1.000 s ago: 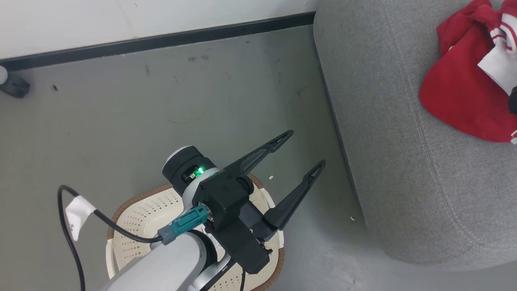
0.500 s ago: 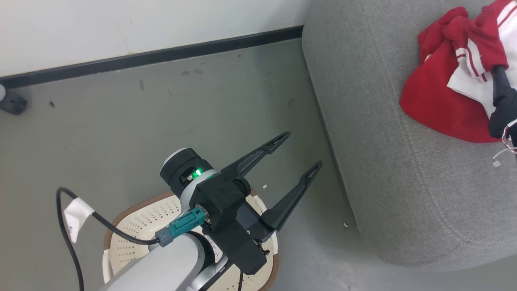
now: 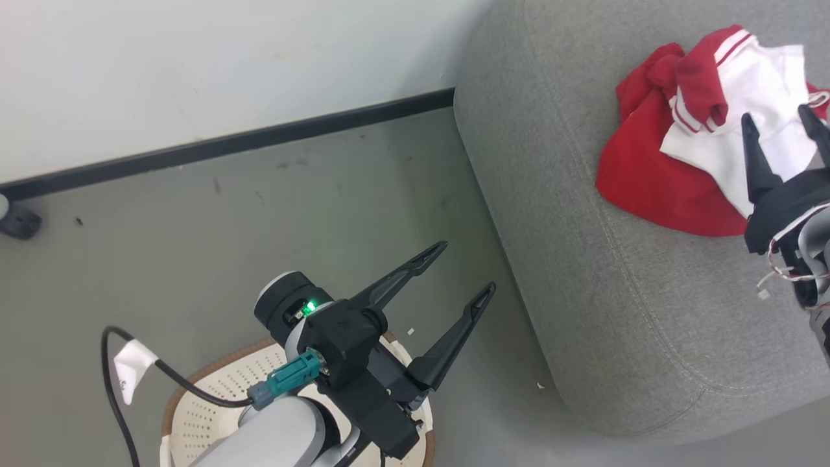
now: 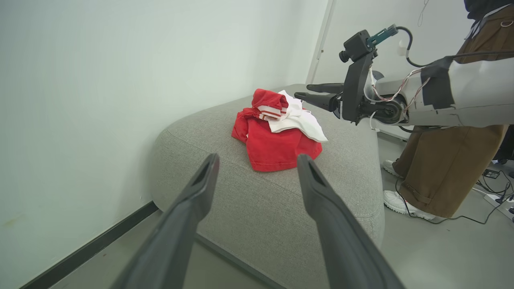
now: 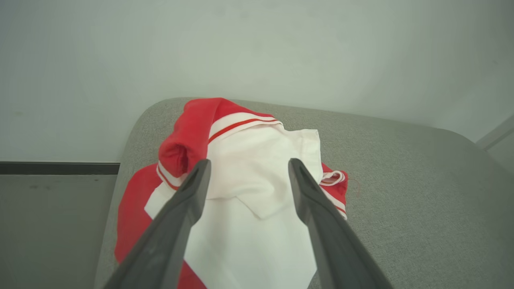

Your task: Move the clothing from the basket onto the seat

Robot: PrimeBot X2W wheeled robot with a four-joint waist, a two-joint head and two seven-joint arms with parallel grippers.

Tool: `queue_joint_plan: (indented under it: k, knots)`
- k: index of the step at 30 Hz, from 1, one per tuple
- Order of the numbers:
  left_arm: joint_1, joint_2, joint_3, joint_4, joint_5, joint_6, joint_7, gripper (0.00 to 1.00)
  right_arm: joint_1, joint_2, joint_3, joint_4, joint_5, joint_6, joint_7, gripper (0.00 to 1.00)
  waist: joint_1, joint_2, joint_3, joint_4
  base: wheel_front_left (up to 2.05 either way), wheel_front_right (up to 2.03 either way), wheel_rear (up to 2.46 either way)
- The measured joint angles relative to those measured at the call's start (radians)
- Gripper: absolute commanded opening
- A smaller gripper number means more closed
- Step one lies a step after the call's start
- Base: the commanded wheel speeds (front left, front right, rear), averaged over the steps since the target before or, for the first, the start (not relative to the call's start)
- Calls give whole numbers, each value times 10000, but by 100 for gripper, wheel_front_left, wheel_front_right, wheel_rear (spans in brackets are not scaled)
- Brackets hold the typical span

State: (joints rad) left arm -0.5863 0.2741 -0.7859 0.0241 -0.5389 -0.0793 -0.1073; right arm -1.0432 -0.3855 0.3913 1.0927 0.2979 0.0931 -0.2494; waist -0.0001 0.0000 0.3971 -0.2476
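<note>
The clothing (image 3: 655,188) lies in a crumpled heap on the seat (image 3: 583,272), near its rounded corner and on the side closest to the wall (image 3: 194,65). Red fabric spreads underneath, a white panel is draped over the top, and a red sleeve with white stripes bunches at the wall side. None of it hangs over the cushion's edge.

The right gripper (image 3: 776,115) is poised right over the white panel with its two dark fingers spread wide and nothing between them (from here I cannot tell whether the tips brush the cloth). In the left wrist view it reaches in level from the side, tips at the heap's upper edge.

The left gripper (image 3: 465,266) hangs well apart from the seat, over the grey floor (image 3: 259,214), also wide open and empty, fingers pointing toward the cushion. Directly under that arm stands the basket (image 3: 201,415) on the floor, cream and perforated with a brown rim, much of it covered by the forearm.

A black skirting strip (image 3: 227,146) runs along the foot of the wall. A person in brown trousers (image 4: 449,168) and white shoes stands at the far side of the seat.
</note>
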Motion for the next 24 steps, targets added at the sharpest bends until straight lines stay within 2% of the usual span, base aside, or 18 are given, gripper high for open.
queue_joint_plan:
  k: [6,12,24]
  knots:
    - [282,-190,31,360,-165,19,-278,100,823,23,-6,-732,-8,36,0,100,0,0,-546,-11,0,0,0]
    - [832,-219,257,761,-318,236,-593,100,1758,148,-127,-1615,-4,23,-2,100,-1,-1,-1112,142,0,0,0]
    - [1846,-188,899,1457,-788,844,-1035,100,3663,435,-458,-3317,115,-357,-2,100,-1,-1,-2070,888,0,0,0]
